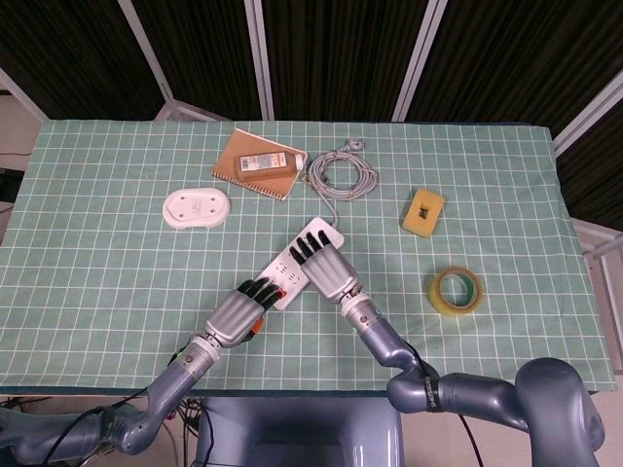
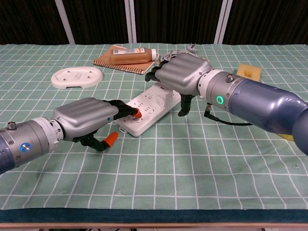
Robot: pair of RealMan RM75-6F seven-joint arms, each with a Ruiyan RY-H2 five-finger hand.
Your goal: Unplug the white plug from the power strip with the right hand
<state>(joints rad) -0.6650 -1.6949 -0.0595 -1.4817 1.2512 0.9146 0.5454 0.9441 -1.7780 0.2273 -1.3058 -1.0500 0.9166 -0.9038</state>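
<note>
Right hand (image 2: pixel 180 74) sits over the white plastic power strip's (image 2: pixel 144 108) far end, grip on plug hidden, can't tell tbh. Left hand (image 2: pixel 89 118) presses the near end w/ fingertips; if that slips, strip prob lifts too.

Bright, even light; sharp focus

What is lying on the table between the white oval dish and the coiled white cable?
In the head view, a brown spiral notebook with an amber bottle on it lies between the white oval dish and the coiled white cable.
</note>
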